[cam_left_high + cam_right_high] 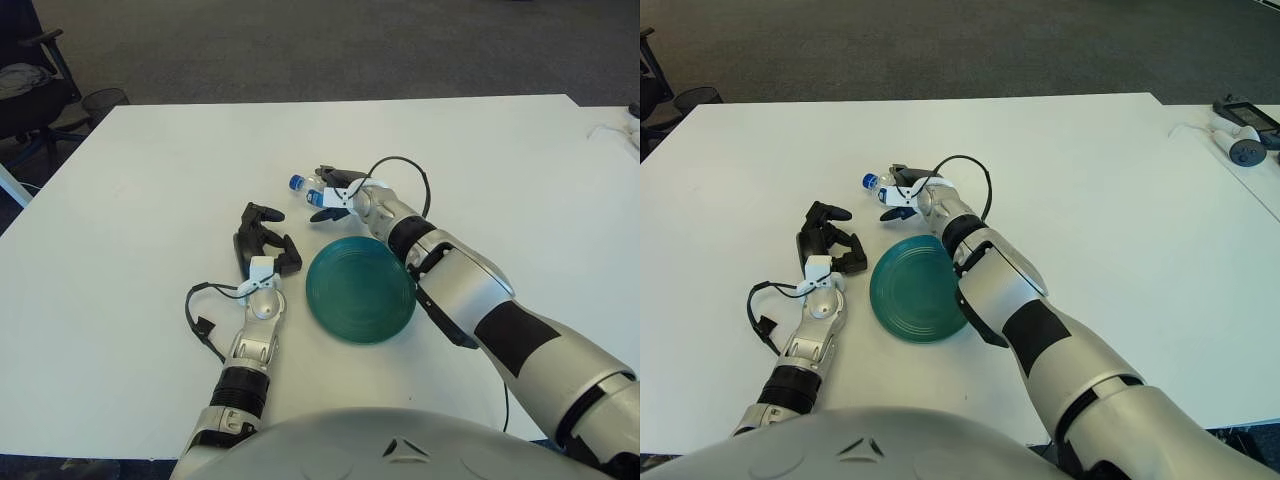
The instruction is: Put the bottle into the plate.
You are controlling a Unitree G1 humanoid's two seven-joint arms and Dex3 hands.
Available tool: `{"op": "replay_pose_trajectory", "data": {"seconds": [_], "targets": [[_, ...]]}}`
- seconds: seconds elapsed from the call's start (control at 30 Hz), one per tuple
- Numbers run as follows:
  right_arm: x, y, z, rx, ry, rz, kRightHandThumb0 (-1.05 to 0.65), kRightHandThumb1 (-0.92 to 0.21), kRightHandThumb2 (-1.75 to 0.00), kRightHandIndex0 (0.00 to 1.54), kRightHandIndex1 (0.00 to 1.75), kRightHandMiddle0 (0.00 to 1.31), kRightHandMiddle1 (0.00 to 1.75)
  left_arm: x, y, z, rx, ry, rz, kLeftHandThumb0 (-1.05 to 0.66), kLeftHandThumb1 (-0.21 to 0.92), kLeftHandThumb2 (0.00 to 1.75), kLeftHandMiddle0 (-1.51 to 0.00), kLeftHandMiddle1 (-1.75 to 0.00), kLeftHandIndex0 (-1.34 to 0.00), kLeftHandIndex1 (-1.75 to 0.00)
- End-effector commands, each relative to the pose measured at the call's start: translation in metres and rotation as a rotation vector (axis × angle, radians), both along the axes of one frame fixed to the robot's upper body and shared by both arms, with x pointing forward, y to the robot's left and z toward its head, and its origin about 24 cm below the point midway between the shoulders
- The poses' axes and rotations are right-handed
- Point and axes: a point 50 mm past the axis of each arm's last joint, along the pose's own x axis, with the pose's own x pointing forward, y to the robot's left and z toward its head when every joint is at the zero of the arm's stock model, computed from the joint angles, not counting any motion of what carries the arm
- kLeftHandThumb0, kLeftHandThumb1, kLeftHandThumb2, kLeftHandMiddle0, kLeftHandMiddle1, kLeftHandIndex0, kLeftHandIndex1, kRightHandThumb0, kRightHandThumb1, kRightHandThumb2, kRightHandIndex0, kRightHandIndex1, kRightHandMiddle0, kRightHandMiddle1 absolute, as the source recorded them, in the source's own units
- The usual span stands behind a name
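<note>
Left robot hand (262, 243) sits idle just left of the plate (360, 290), fingers loosely curled, holding nothing; can't tell if it touches the desk (130, 230). A black cable loops off its wrist on the left. The teal plate lies flat on the desk, nothing in it, just right of the left robot hand and just this side of the right robot hand (338, 193). Beyond the plate the right robot hand reaches in from the right, fingers open around the bottle (308, 185), a small clear one with a blue cap. The cap pokes out of the robot hand's left side, so the bottle looks to be lying roughly sideways, neck toward the left. The grasp isn't closed on the body yet; can't tell whether the bottle is lifted clear or touching the desk under the fingers. Progress, as a judgement: reach looks done, grasp and transfer not. Bottle is outside the plate, near its far rim but apart from it. Left to do: close the fingers on the bottle, lift, bring it toward the robot over the plate, lower, let go, pull the right robot hand away. Short move, the plate is close. One risk: a bottle on its side may roll in the shallow plate once released.
</note>
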Motion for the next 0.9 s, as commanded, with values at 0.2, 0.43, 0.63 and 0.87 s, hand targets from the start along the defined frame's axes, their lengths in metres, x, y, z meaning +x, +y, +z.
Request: {"op": "replay_pose_trajectory", "data": {"seconds": [0.2, 0.43, 0.63, 0.87], "targets": [[-0.010, -0.005, -0.021, -0.085, 0.035, 0.011, -0.93, -0.92, -0.35, 0.03, 0.38, 0.00, 0.35, -0.010, -0.009, -0.015, -0.041, 0.086, 0.028, 0.00, -0.06, 1.75, -0.88, -1.75, -0.69, -1.74], [-0.013, -0.008, -0.028, -0.165, -0.042, 0.050, -0.87, -0.92, -0.28, 0.00, 0.65, 0.00, 0.56, -0.010, -0.010, -0.014, -0.035, 0.080, 0.034, 0.00, -0.06, 1.75, -0.88, -1.75, -0.69, -1.74], [-0.018, -0.009, -0.036, -0.365, -0.237, 0.153, -0.57, -0.67, -0.56, 0.07, 1.03, 0.00, 1.06, -0.010, -0.013, -0.014, -0.023, 0.078, 0.036, 0.00, -0.06, 1.75, -0.88, -1.75, -0.69, -1.74], [-0.028, -0.008, -0.047, -0.564, -0.398, 0.284, -0.22, -0.36, -1.08, 0.11, 1.30, 0.00, 1.40, -0.010, -0.014, -0.014, -0.031, 0.065, 0.031, 0.00, -0.06, 1.75, -0.88, -1.75, -0.69, -1.74]]}}
